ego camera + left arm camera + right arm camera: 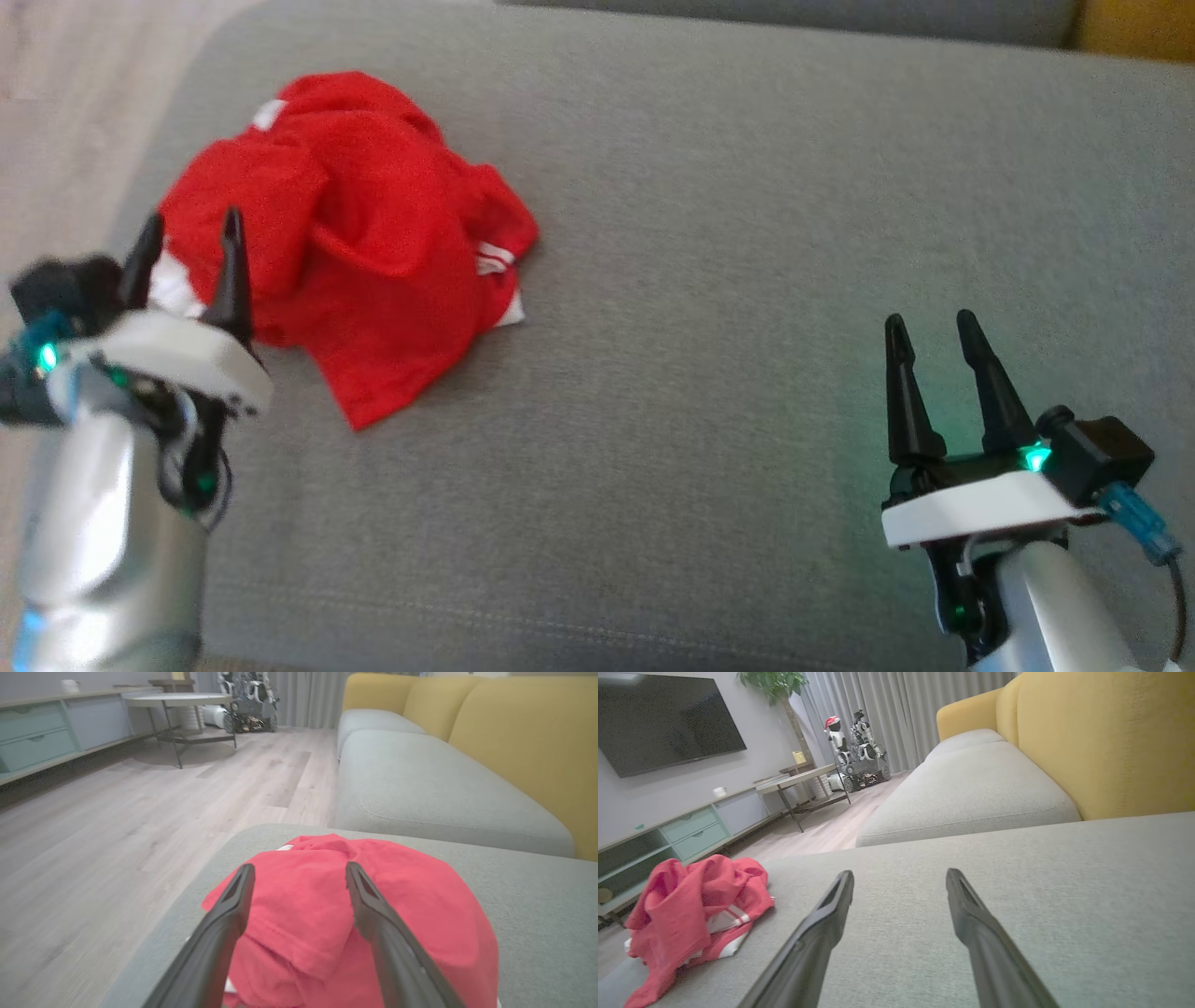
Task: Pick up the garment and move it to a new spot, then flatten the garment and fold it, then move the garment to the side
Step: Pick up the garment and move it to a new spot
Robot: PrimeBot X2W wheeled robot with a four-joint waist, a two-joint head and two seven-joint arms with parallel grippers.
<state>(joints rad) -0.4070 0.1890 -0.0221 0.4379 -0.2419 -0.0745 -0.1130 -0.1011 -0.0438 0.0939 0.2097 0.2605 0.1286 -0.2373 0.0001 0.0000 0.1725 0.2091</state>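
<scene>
The garment (364,252) is red with white trim and lies crumpled in a heap at the left end of a grey sofa cushion (747,233). My left gripper (191,238) is open at the heap's near left edge, its fingers standing over the cloth with nothing pinched between them. From the left wrist view the garment (303,905) bulges up between and beyond the spread fingers. My right gripper (929,322) is open over bare cushion far to the right. In the right wrist view the garment (691,905) sits at the lower left, well apart from that gripper (900,872).
The cushion's left edge (205,858) drops to a wooden floor (117,812). A yellow sofa back (1101,742) rises along the far side. Across the room stand a low cabinet (691,830), a small table (803,779) and a parked robot (859,742).
</scene>
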